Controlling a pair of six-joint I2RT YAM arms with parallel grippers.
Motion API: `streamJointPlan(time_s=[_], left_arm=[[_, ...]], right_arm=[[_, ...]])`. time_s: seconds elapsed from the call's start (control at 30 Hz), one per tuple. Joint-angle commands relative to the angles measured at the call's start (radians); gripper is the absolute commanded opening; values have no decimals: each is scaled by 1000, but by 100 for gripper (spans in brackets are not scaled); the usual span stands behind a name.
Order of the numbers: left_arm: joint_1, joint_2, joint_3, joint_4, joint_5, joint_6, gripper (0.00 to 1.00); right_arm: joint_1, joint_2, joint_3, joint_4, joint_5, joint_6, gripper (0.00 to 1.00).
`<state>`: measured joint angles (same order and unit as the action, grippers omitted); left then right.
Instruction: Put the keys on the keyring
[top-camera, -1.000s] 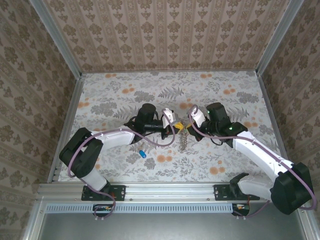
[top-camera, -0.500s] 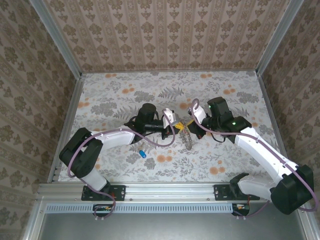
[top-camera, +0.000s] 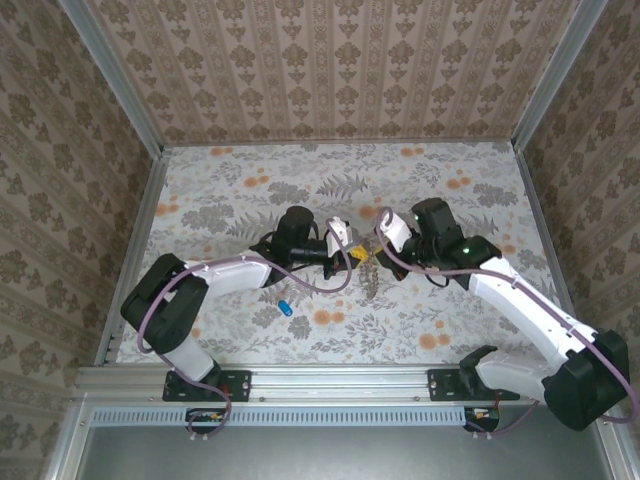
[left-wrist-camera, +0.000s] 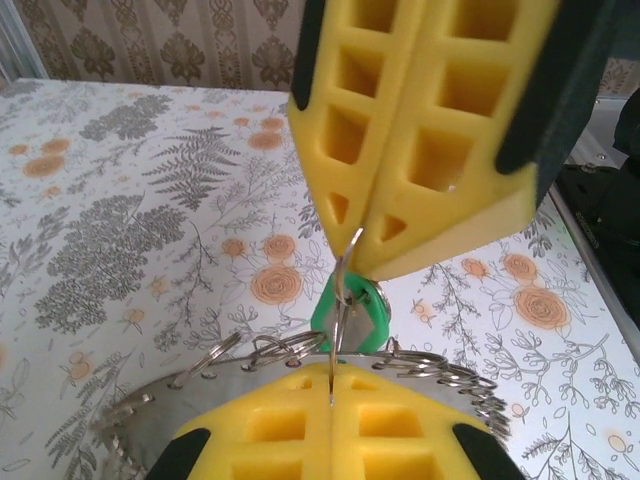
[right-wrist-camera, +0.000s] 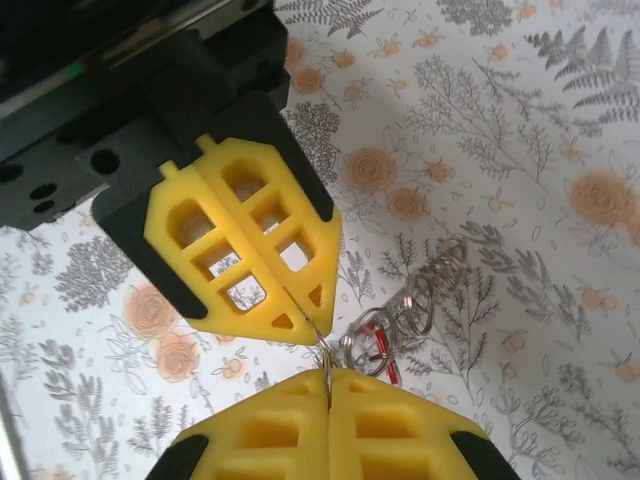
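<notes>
**Both tools meeting tip to tip over the middle of the worktop.** My left tool (left-wrist-camera: 332, 388) has its pads pressed together on a thin silvery wire. My right tool (left-wrist-camera: 362, 248) pinches the same wire from the opposite side. I take this wire to be the keyring (left-wrist-camera: 341, 300), seen edge-on. It is held off the worktop (top-camera: 440, 300), between the two tips.

**Orientation.** The held stretch runs straight from one tip to the other, so its long axis lies left–right across the worktop in the top view. Its plane looks about upright.
- A string of small rings (right-wrist-camera: 425, 290) trails from it toward the near side; I cannot tell whether it touches the worktop.
- A green key (left-wrist-camera: 352, 318) sits just behind the wire, head showing, blade hidden.
- A red key (right-wrist-camera: 377, 340) shows among the small rings.
- A blue key (top-camera: 284, 307) lies loose on the worktop, well to the left of the keyring, its long axis slanting from far-left to near-right.

**Doing the step well.** With both tools committed to so fine a wire, I judge the need to be steady, equal tension. Twisting one grip against the other would let the wire slip from the pads. One tool should hold the keyring fixed while the other frees itself for the blue key and presents that key's hole square to the ring's open end.
</notes>
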<state>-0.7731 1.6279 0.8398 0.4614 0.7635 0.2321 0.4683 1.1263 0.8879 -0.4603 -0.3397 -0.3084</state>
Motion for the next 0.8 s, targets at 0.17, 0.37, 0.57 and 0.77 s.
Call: streamJointPlan(time_s=[0.17,0.37,0.57,0.77], left_arm=[[5,21,34,-3,26,9,0],[5,29,37,16,31,-5,0],[5,47,38,55,41,-29,0],[6,47,26,74,27,-36,0]], right_arm=[[12,-20,-78,90,24,-129,1],[12,-23,-141,133,25,-130,5],[0,11,-172,220,-30,-40,8],[-7,27,-171,226,-7,3,16]])
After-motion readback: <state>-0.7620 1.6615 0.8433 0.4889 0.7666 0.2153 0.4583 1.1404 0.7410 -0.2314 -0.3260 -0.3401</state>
